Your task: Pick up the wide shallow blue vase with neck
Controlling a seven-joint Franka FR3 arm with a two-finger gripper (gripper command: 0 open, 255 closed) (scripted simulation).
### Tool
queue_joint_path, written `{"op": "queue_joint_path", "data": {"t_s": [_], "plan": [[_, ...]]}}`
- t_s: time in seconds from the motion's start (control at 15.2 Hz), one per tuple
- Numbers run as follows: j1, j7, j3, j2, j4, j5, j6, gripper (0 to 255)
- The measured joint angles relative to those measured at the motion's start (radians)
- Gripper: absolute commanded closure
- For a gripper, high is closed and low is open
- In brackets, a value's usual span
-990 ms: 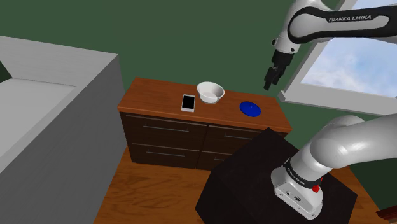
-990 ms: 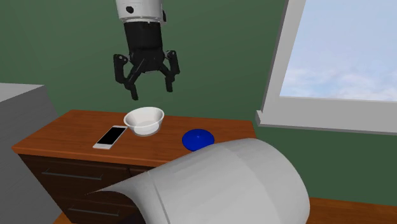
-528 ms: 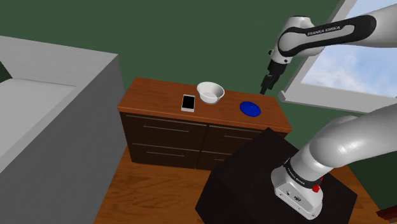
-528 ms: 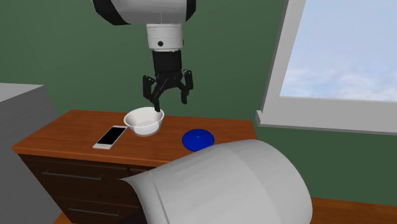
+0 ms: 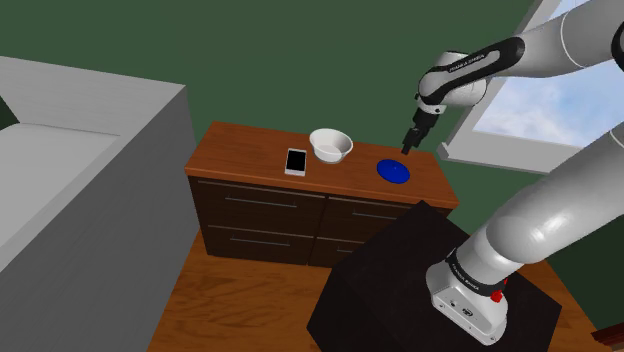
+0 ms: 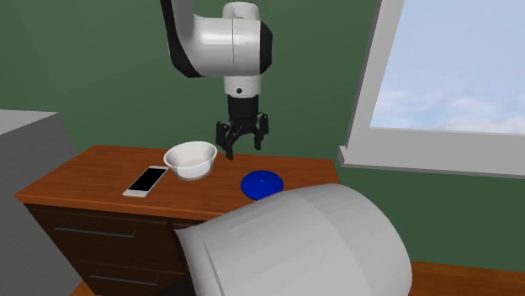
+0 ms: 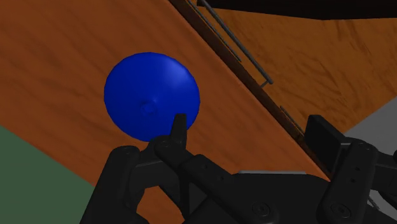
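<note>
Gripper is held open and empty above the brown dresser — the approach is judged to be in hand, no grasp yet made. Close below, the blue vase is seen on the dresser top beside one finger, not between the two, so a sideways shift, a descent and a closing are called for. Farther along are set the white bowl and the phone.

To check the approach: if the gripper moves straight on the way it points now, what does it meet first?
Probably the dresser top beside the blue vase: in the wrist view the open gripper frames bare wood, with the vase at one finger's outer side. Depth is unclear.
</note>
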Motion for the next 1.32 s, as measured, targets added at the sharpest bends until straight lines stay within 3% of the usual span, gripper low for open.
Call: {"op": "queue_joint_path", "data": {"t_s": [0.33,0.73,1.25,1.32], "plan": [[-0.011,-0.173,-0.034,0.219,0.102,0.163,0.106,0],[-0.105,-0.378,0.013,0.476,0.266,0.374,0.172,0],[-0.153,-0.449,0.070,0.596,0.302,0.467,0.246,0],[-0.156,-0.452,0.073,0.602,0.305,0.471,0.249,255]]}}
